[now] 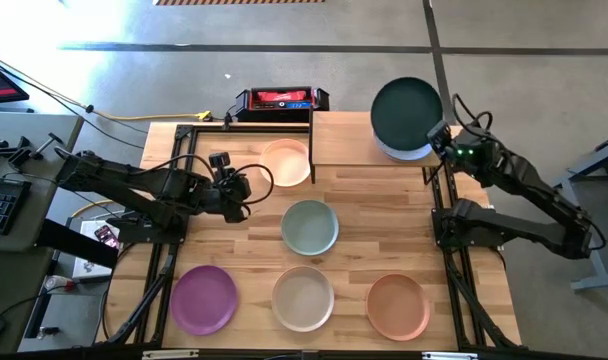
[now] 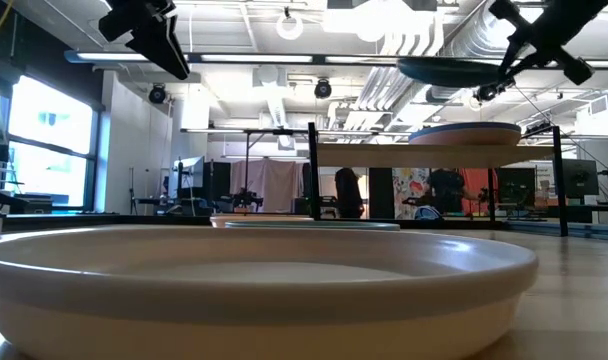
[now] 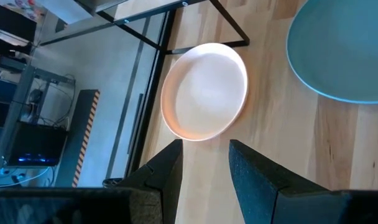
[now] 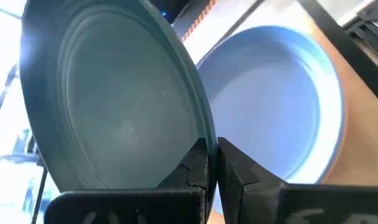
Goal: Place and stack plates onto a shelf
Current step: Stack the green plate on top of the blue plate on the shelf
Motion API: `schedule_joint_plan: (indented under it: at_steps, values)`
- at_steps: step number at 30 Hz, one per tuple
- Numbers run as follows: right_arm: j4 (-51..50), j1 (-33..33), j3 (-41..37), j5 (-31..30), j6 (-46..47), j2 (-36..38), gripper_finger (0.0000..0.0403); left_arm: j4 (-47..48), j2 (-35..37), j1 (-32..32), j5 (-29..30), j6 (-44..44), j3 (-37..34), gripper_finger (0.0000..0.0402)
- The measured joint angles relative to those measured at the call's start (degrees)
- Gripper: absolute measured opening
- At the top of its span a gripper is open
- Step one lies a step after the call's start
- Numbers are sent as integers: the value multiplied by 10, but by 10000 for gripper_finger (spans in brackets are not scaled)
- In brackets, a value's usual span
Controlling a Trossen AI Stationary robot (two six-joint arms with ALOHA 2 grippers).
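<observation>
We are mid-stack: right end effector grips the dark green plate by its rim, held above the blue-grey plate on the shelf. Next we should level, lower and release it. Left end effector hovers, fingers apart, near the peach plate on the table.

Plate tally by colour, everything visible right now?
Dark green round matte plate, held above the shelf: 1
Blue-grey plate, on the shelf: 1
Peach plate: 1
Pale teal plate: 1
Purple plate: 1
Off-white plate: 1
Orange plate: 1
Total: 7
</observation>
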State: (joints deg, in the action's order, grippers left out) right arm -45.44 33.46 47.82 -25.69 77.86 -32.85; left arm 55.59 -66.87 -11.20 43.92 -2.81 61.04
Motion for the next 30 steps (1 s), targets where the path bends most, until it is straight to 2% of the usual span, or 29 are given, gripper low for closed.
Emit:
schedule_joint_plan:
  at_steps: [4,9,14,30]
  values:
    - [-20,20,0,-1,44,-13,0,0,0,0,0,0,0,117]
    - [-34,34,0,52,61,-28,0,0,0,0,1,0,0,117]
    - [-109,44,0,79,108,-29,0,0,0,0,1,0,0,117]
    - [-152,44,0,59,134,-43,0,0,0,0,1,-1,0,117]
